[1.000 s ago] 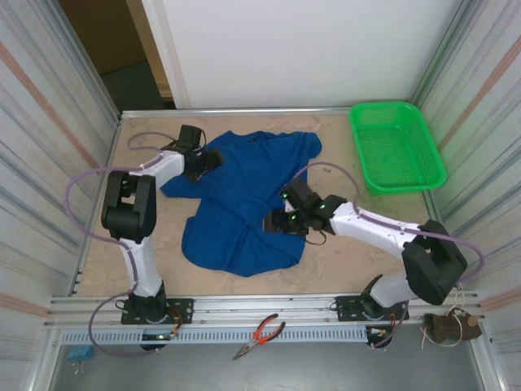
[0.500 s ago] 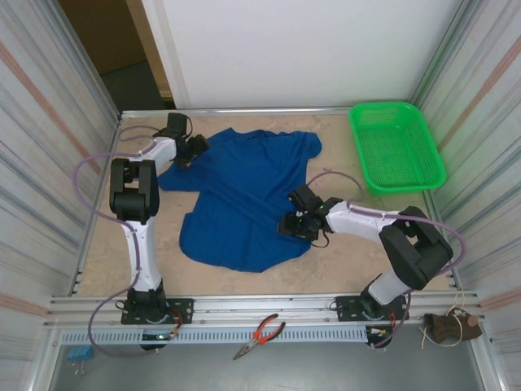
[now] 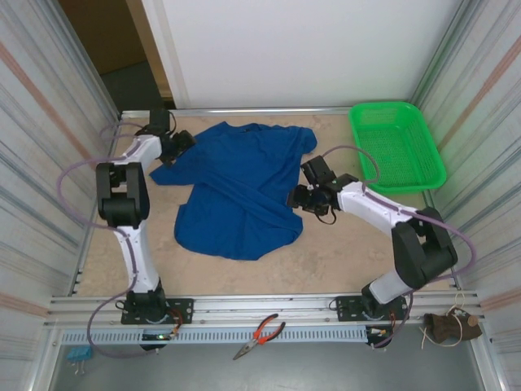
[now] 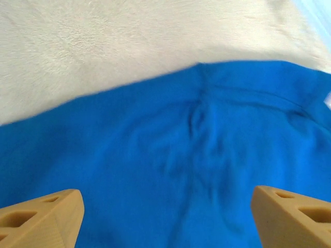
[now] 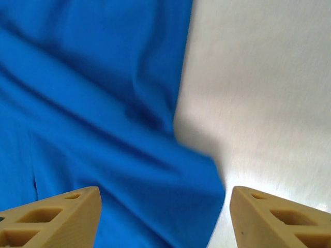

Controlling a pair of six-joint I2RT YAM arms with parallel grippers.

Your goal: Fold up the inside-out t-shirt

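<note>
While the inside-out t-shirt (image 3: 236,191) lies spread and creased on the mottled beige counter (image 3: 350,252), left of the green basket (image 3: 396,147) and apart from it, both arms reach to its edges. The left jaws stand released over the sleeve farthest from the basket. The right jaws, likewise released, sit at the shirt's edge nearest the basket. Ribbed metal walls (image 3: 49,122) flank the counter, a white panel (image 3: 301,49) rises behind the basket, and red-handled pliers (image 3: 260,334) lie on the front rail.
</note>
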